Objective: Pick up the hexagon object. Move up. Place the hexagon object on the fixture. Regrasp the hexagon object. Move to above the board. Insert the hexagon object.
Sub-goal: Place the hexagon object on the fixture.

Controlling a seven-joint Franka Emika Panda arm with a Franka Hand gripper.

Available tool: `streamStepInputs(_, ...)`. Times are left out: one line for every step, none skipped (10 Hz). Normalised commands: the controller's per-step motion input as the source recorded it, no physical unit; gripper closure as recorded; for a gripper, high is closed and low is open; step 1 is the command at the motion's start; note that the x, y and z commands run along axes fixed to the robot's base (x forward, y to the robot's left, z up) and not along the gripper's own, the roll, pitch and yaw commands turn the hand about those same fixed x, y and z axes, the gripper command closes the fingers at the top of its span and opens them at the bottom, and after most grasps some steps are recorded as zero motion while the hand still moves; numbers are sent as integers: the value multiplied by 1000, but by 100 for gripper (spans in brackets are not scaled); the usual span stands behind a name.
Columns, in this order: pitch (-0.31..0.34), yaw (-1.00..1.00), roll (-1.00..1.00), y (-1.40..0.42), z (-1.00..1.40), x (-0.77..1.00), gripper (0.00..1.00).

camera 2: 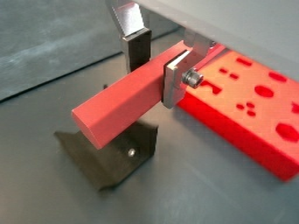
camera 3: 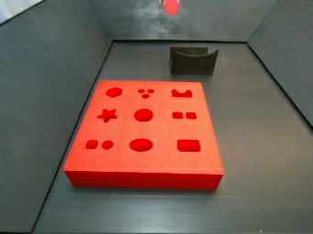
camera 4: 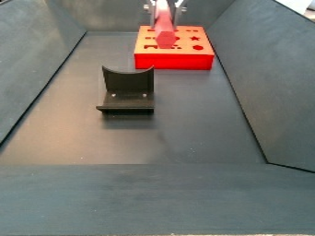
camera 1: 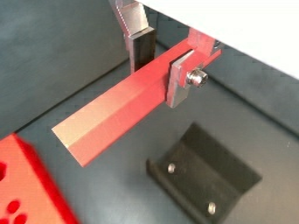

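Dark grey floor and sloping grey walls are filling my screens, with nothing on the floor but the board [camera 3: 145, 137] and the fixture [camera 4: 125, 89]. I am seeing the gripper [camera 1: 160, 61] high over the floor, and its two silver fingers are pinching the rod [camera 1: 122, 109] near its middle, one finger [camera 1: 179, 77] pressed flat on the near face and the other [camera 1: 135, 35] showing behind it. The rod is sticking out sideways from the jaws, roughly level, both ends hanging in the air, touching nothing else.

In a wrist view the fixture [camera 1: 205, 174] is lying on the floor below the gripper's fingers, well under them, and a corner of the board [camera 1: 30, 191] is showing at the edge. In a wrist view the board [camera 2: 246, 109] is sitting just behind the gripper [camera 2: 160, 65], with the fixture [camera 2: 111, 156] below the rod [camera 2: 121, 105].

In a side view the rod [camera 4: 161, 17] is hanging at the frame's upper edge in front of the board [camera 4: 174, 50]. In a side view I am only catching a red blur of the rod [camera 3: 173, 5] at the upper edge, above the fixture [camera 3: 193, 60], which is standing apart from the board's far end.
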Motion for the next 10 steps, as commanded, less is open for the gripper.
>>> streamStepInputs(40,-49,-1000,-77,-22,1000,100)
streamStepInputs(50,-54,-1000,-43,-24,1000,100)
streamStepInputs(58,-60,-1000,-12,-27,1000,100)
streamStepInputs(71,-70,-1000,17,-20,941,100)
streamStepInputs(78,-79,-1000,31,-19,858,100)
streamStepInputs(87,-94,-1000,39,-20,748,100)
streamStepInputs(92,-108,-1000,42,-22,668,100)
streamStepInputs(93,-120,-1000,44,-19,616,100)
streamStepInputs(77,-119,-796,45,-19,510,100)
streamStepInputs(60,-116,-585,49,-19,406,100)
